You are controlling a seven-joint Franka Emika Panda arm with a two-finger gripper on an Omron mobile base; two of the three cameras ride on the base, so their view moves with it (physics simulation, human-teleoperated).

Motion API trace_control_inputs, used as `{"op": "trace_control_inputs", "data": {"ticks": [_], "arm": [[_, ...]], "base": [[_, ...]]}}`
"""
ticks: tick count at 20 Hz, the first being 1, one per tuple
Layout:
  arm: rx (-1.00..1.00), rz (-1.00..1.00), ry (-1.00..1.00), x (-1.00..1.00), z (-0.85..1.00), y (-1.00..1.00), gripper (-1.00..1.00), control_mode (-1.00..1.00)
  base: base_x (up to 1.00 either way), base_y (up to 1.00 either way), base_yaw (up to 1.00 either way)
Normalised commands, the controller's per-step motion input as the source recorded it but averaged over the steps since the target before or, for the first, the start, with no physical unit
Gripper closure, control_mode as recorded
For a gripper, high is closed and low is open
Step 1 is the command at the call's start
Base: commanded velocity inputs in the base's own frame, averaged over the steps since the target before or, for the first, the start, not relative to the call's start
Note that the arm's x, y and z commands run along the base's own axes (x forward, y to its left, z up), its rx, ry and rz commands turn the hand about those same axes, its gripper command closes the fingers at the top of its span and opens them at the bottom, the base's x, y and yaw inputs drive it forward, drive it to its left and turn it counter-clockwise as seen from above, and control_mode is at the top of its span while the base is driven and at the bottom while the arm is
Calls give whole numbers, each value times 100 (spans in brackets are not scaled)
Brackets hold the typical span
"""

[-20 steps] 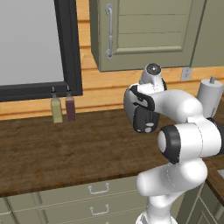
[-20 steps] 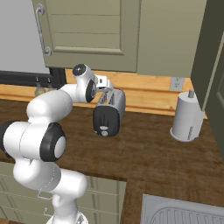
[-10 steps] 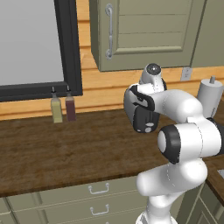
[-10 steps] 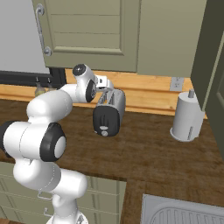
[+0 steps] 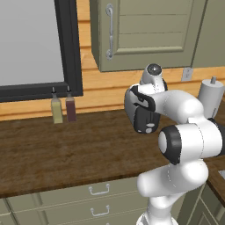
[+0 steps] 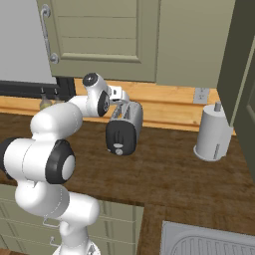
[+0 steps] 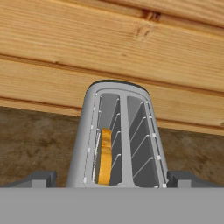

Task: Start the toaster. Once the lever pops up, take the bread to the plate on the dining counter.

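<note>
The toaster (image 6: 124, 129) stands on the worktop (image 6: 189, 174) before the wall, bread (image 7: 104, 155) in its left slot; two bottles (image 5: 62, 107) stand to its left, a canister (image 6: 213, 134) to its right.

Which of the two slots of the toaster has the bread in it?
In the hand view, the left slot of the toaster holds the bread, standing on edge. The right slot shows bare wire guides.

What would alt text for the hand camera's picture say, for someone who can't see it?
Looking down on a silver-grey toaster with two slots; a tan slice of bread stands in the left one. The open gripper hangs above it, with a wooden wall and dark countertop behind.
</note>
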Motion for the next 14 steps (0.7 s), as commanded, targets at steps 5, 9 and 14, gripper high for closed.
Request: {"op": "trace_control_inputs", "data": {"ticks": [5, 9, 14], "arm": [[0, 0, 0, 0, 0, 0, -100, -100], [0, 0, 0, 0, 0, 0, -100, -100], [0, 0, 0, 0, 0, 0, -100, -100]], "base": [[0, 0, 0], [0, 0, 0], [0, 0, 0]]}}
